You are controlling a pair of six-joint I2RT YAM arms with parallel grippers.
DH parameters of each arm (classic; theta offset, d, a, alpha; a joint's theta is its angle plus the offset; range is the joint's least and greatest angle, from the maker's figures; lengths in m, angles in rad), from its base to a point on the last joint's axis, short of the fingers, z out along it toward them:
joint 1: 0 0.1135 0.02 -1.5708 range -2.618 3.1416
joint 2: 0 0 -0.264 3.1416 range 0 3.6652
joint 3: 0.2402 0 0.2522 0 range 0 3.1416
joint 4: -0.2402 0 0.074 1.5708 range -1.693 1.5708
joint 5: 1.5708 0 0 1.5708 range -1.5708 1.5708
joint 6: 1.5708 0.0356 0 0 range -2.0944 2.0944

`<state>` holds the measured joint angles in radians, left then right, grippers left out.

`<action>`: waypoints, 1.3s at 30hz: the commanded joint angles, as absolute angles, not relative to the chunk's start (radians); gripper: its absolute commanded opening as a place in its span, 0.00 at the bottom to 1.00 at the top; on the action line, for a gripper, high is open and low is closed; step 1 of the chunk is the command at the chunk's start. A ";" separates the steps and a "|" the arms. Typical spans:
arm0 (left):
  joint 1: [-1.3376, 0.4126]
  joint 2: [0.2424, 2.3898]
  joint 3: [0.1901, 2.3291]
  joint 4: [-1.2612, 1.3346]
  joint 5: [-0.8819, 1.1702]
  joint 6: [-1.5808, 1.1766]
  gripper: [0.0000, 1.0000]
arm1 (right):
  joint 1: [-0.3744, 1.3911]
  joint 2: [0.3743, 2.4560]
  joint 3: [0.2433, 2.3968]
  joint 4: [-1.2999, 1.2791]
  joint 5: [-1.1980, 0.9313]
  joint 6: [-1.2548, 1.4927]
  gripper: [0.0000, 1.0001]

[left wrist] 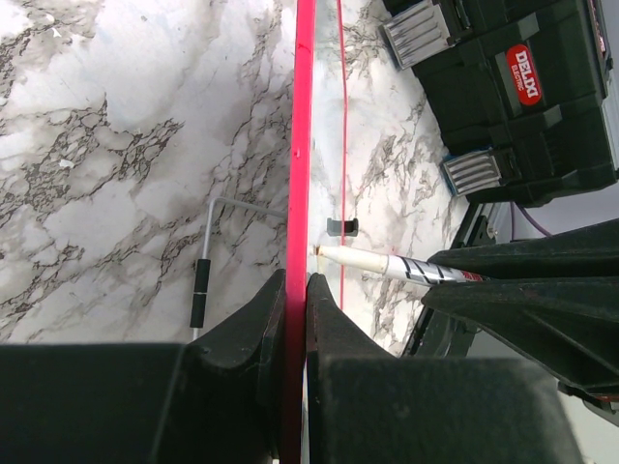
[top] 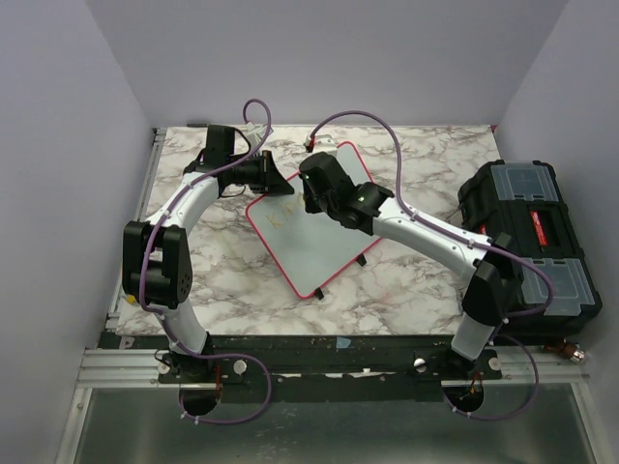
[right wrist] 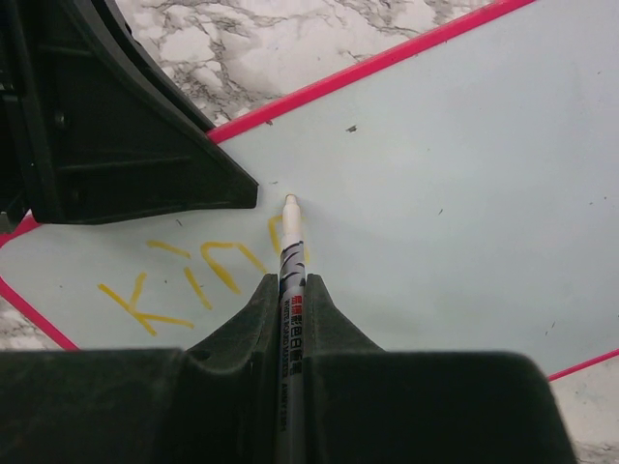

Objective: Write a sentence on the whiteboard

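The whiteboard (top: 319,242), white with a pinkish-red frame, lies tilted on the marble table. My left gripper (top: 274,178) is shut on its far-left frame edge; in the left wrist view the jaws (left wrist: 296,282) clamp the red frame (left wrist: 305,145). My right gripper (top: 315,199) is shut on a white marker (right wrist: 289,237), whose tip touches the board (right wrist: 445,193). The sentence (right wrist: 184,275) shows as a few yellow letters reading like "Kin", with a further stroke partly hidden behind the marker. The marker also shows in the left wrist view (left wrist: 387,263).
A black toolbox (top: 532,232) with clear lid compartments stands at the table's right edge, also in the left wrist view (left wrist: 503,87). A metal stand rod with a black grip (left wrist: 201,290) lies behind the board. Grey walls enclose the table.
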<state>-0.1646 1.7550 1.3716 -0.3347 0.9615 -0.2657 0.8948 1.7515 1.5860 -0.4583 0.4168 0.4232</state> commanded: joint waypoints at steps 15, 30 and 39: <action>-0.192 1.734 1.348 -0.371 0.952 -0.179 0.00 | 0.893 1.813 1.652 -0.469 0.434 0.414 0.01; -0.192 1.736 1.348 -0.371 0.952 -0.181 0.00 | 0.893 1.736 1.463 -0.432 0.384 0.450 0.01; -0.193 1.736 1.348 -0.370 0.952 -0.181 0.00 | 0.893 1.708 1.431 -0.419 0.353 0.459 0.01</action>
<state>-0.1627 1.7550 1.3666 -0.3386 0.9531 -0.2665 0.8936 1.7012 1.4681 -0.4011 0.4110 0.4427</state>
